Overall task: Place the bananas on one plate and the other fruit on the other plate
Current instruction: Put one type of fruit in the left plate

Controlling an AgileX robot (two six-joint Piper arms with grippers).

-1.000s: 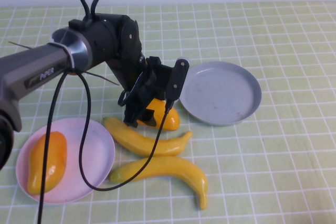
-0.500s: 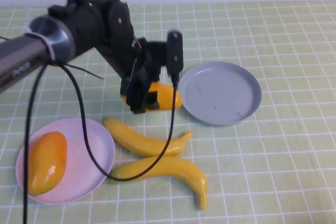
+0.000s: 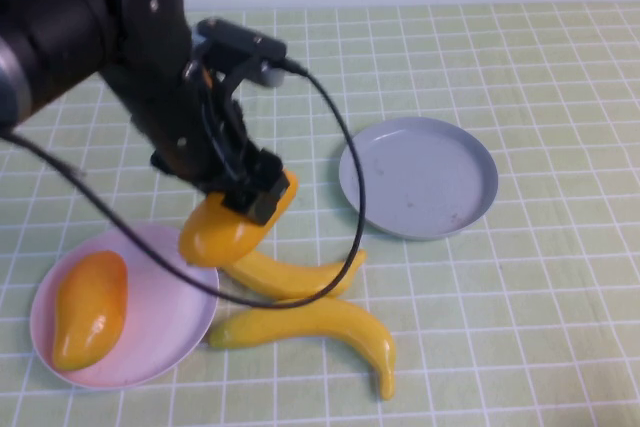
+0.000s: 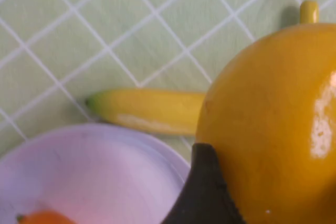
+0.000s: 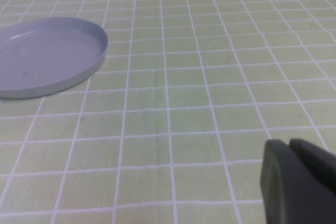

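Note:
My left gripper (image 3: pixel 248 203) is shut on an orange-yellow mango-like fruit (image 3: pixel 213 233) and holds it in the air, just over the right rim of the pink plate (image 3: pixel 165 339). In the left wrist view this fruit (image 4: pixel 273 119) fills the space beside a dark finger (image 4: pixel 202 192). A second such fruit (image 3: pixel 90 308) lies on the pink plate. Two bananas (image 3: pixel 298 276) (image 3: pixel 322 322) lie on the cloth right of that plate. The grey-blue plate (image 3: pixel 420 178) stands bare. My right gripper (image 5: pixel 290 148) is shut, low over the cloth, away from the fruit.
A green checked cloth (image 3: pixel 540 327) covers the table. The left arm's black cable (image 3: pixel 352 217) loops down over the bananas. In the right wrist view the grey-blue plate (image 5: pixel 47 56) lies off to one side.
My left arm has lifted the fruit from beside the grey-blue plate and carried it left and nearer, to the edge of the pink plate. The bananas and plates have not moved.

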